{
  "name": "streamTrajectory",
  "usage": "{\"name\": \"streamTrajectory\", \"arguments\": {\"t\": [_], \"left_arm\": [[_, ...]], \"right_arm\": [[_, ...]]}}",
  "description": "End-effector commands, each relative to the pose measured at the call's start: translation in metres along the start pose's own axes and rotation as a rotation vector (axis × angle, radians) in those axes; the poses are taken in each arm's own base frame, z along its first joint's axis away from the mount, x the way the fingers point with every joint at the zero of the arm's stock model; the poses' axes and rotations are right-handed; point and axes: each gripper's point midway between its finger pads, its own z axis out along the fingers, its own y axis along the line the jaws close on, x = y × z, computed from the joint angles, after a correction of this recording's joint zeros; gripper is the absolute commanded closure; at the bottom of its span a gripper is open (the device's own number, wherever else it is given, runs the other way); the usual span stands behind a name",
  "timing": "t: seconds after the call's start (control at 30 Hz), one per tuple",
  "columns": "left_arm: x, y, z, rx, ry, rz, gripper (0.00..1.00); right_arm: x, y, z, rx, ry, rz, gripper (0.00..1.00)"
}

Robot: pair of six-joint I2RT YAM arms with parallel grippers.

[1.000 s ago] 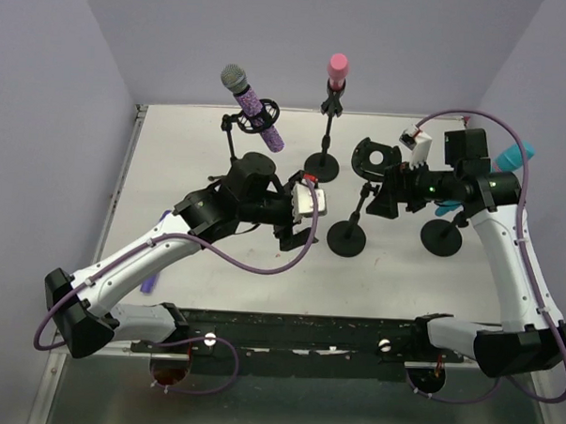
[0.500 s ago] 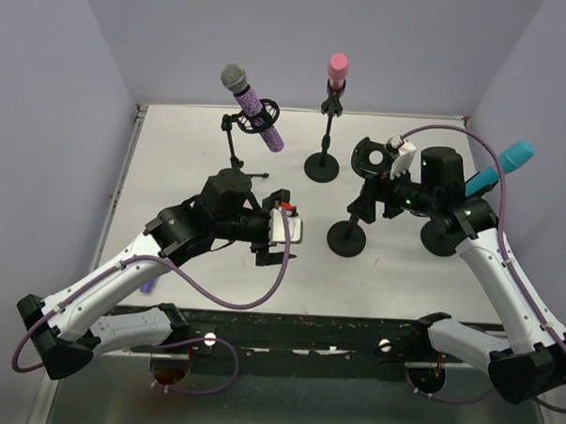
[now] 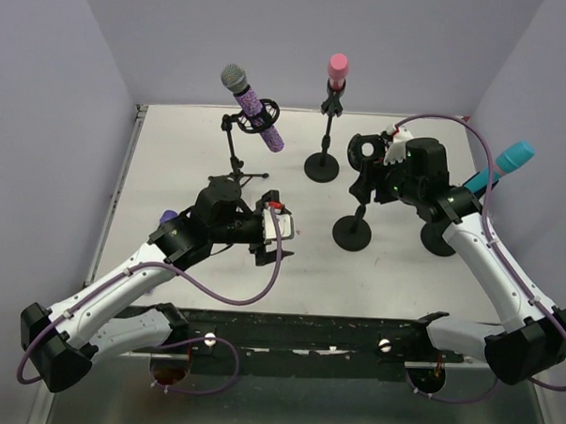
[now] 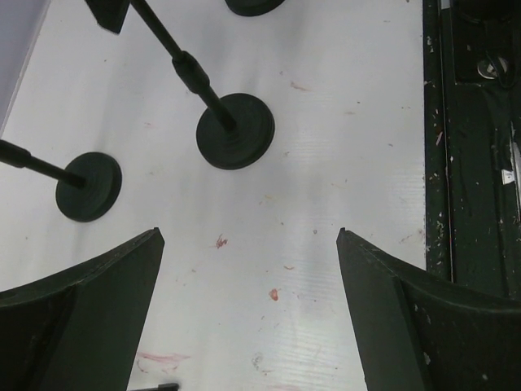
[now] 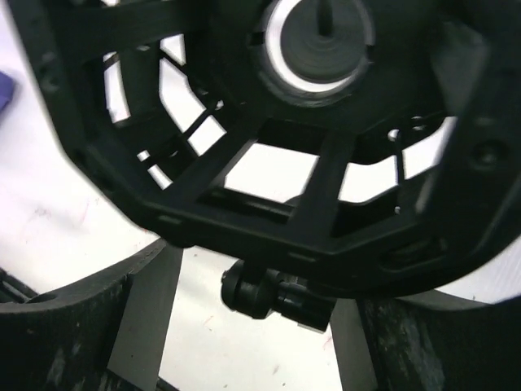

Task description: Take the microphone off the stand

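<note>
Since a second ago the left arm (image 3: pixel 139 271) has drawn back toward the near edge, and the right arm (image 3: pixel 492 268) has swung in to the top of the middle stand (image 3: pixel 352 233).

The white worktop (image 3: pixel 172 170) is walled at the left, back and right, with a dark rail along its near edge. Most of the open room is on its left half and across the near middle. The stands crowd the back and right.

Four stands, then. The back-left stand (image 3: pixel 236 163) carries a purple mic (image 3: pixel 255 106) slanted through its ring mount. The next stand (image 3: pixel 322 167) has a pink mic (image 3: pixel 338 67) upright in its clip. The right stand (image 3: pixel 441 240), close to the right wall, holds a teal mic (image 3: pixel 506 164) tilted up and outward. So all three mics I can see are on their stands.

The middle stand's ring (image 5: pixel 187 216) fills the right wrist view, and worktop shows through it.

The right tool (image 3: pixel 367 173) is at that ring, a finger on each side. I cannot tell whether they press on it.

The left tool (image 3: pixel 275 232) hangs over bare worktop left of the middle stand, fingers wide apart, holding nothing.

A small purple thing (image 3: pixel 167 215) peeks out beside the left arm, too hidden to name.
</note>
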Motion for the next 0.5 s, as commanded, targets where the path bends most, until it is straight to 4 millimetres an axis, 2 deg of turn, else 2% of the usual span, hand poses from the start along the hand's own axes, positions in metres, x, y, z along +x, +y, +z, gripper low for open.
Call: {"name": "streamTrajectory", "arguments": {"t": [0.0,0.13,0.33,0.4,0.47], "left_arm": [[-0.008,0.004,-0.006,-0.019,-0.069,-0.012,0.04],[-0.004,0.003,-0.007,-0.014,-0.059,-0.002,0.04],[-0.007,0.012,-0.003,-0.050,-0.079,-0.027,0.04],[-0.009,0.015,0.001,-0.064,-0.103,-0.049,0.04],[-0.009,0.014,0.007,-0.054,-0.122,-0.082,0.03]], "right_arm": [[-0.014,-0.026,0.001,0.145,-0.053,-0.020,0.29],[-0.007,-0.027,-0.002,0.151,-0.050,-0.034,0.41],[0.009,-0.025,-0.011,0.125,-0.028,-0.087,0.53],[0.009,-0.019,-0.010,0.085,-0.031,-0.122,0.60],[0.011,-0.003,-0.010,-0.022,-0.025,-0.177,0.64]]}}
